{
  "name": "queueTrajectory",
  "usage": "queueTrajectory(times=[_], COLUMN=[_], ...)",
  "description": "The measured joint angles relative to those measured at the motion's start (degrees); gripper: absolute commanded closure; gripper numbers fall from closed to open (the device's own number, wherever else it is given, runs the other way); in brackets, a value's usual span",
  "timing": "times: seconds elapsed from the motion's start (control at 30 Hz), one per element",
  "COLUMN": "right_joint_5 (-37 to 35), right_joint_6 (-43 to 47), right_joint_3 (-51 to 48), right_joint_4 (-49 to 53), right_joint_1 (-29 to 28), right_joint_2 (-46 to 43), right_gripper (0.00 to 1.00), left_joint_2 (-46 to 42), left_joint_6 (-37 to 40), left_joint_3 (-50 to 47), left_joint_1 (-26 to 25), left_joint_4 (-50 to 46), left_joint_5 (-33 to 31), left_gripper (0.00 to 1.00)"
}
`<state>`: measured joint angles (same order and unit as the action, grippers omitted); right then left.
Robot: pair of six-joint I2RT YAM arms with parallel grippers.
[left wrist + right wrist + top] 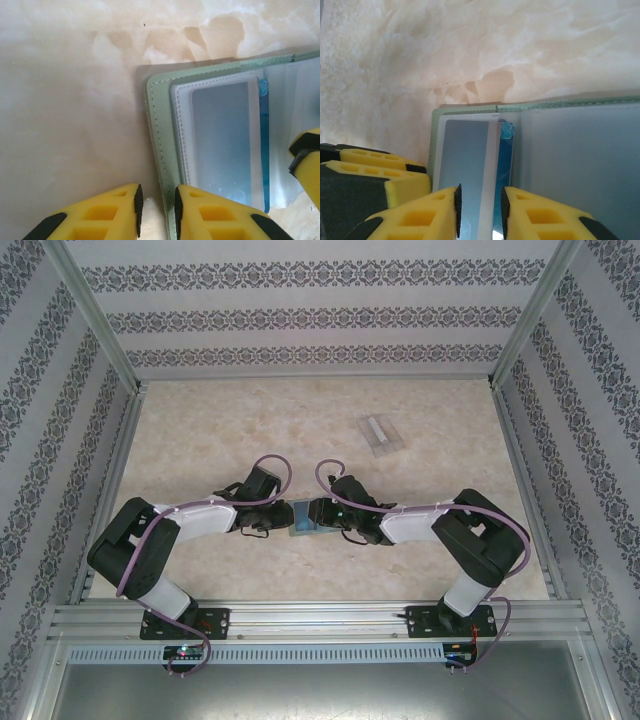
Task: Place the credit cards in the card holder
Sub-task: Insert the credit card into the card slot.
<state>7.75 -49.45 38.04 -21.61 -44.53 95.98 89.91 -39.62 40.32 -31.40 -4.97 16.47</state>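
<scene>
On the marbled table (430, 540), the left gripper (268, 522) reaches in from nine o'clock, jaws narrowed over the green edge of the open card holder (303, 519) at centre. From three o'clock, the right gripper (322, 512) straddles the edge of its clear sleeve, jaws narrow. A clear plastic box (380, 434) lies at one o'clock.

Overhead view from behind the arms, both wrist cameras close above the open card holder (165, 150)
</scene>
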Motion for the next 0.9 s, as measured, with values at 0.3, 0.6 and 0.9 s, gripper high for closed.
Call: queueTrajectory(times=[0.3,0.6,0.9], right_joint_5=[0.2,1.1,2.2], right_joint_6=[-0.1,0.3,1.5], right_joint_3=[1.3,2.8,3.5], right_joint_4=[1.3,1.6,1.7], right_joint_1=[0.0,-0.3,-0.3], right_joint_2=[2.3,4.0,4.4], right_gripper=[0.81,0.89,0.87], left_joint_2=[0.0,0.3,0.4], left_joint_6=[-0.1,-0.1,-0.1], left_joint_3=[0.0,0.0,0.0], left_joint_1=[0.0,0.0,0.3], left_joint_4=[0.2,0.3,0.3], left_joint_5=[0.0,0.0,0.1], left_gripper=[0.74,0.79,0.78])
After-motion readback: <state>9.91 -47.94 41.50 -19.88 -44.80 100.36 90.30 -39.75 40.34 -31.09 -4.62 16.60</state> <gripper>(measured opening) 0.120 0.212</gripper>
